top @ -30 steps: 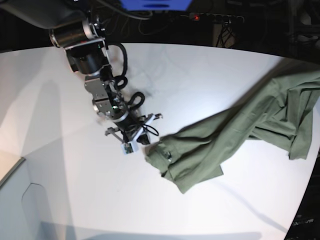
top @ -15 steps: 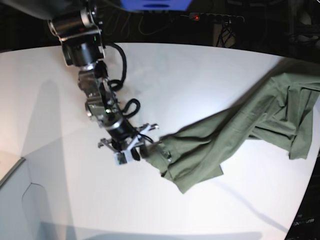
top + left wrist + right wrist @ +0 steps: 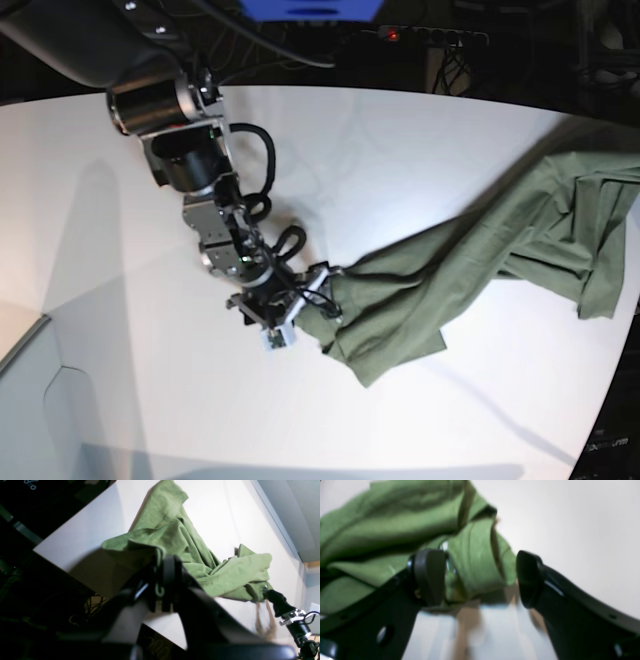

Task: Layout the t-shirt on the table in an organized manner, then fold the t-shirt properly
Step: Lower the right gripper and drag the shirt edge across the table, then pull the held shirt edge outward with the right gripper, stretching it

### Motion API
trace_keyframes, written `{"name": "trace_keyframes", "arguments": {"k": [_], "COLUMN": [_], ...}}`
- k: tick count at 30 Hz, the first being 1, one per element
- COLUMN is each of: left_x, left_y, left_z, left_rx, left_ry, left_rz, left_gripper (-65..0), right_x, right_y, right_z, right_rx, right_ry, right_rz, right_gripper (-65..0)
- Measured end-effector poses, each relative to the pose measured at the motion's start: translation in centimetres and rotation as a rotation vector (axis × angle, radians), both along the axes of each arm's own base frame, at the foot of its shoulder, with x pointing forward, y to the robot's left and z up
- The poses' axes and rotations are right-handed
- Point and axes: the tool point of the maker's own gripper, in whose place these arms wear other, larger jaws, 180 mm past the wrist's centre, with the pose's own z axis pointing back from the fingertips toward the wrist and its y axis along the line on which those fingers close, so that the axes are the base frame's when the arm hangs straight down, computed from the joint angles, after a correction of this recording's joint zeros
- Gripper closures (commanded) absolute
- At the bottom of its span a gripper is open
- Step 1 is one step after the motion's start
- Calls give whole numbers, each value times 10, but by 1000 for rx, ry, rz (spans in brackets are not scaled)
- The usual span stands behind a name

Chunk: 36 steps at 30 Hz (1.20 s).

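Observation:
The olive-green t-shirt (image 3: 470, 260) lies bunched in a long diagonal band on the white table (image 3: 400, 150), running to the frame's right edge. My right gripper (image 3: 303, 303) is at the shirt's lower left end. In the right wrist view that gripper (image 3: 480, 578) stands open, with a rolled hem of the t-shirt (image 3: 475, 562) between its fingers (image 3: 430, 577). My left gripper (image 3: 163, 560) is shut on a fold of the t-shirt (image 3: 175, 530) near the table's edge; it is outside the base view.
A grey-white box corner (image 3: 40, 420) sits at the lower left of the base view. Behind the table's curved far edge lies a power strip (image 3: 420, 36). Dark floor with cables (image 3: 50, 610) shows beside the table edge by my left gripper.
My right gripper has moved right and toward the near edge, onto the shirt's end, and has gone from shut to open. The shirt has barely shifted.

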Motion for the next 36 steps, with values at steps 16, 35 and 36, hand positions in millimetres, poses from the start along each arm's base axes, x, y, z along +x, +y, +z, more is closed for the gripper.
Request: {"name": "trace_keyframes", "arguments": {"k": [16,35,36], "left_x": [3,72,74], "left_y": [0,-65,-71], "left_z": [2,-12,-16], "left_rx": [1,-102,-112], "left_ry": [-9,-82,-77], "left_rz": [1,-156,-170], "left_gripper": [0,0,0], "right_x": [-4,-96,-101], "right_y": [-4,-164,-163], "right_z": [-14,7,11], "right_rx": [-14,-139,-137], "right_ry": [48,-122,-135], "right_rz": [0,-253,-251], "right_gripper": [0,0,0]}}
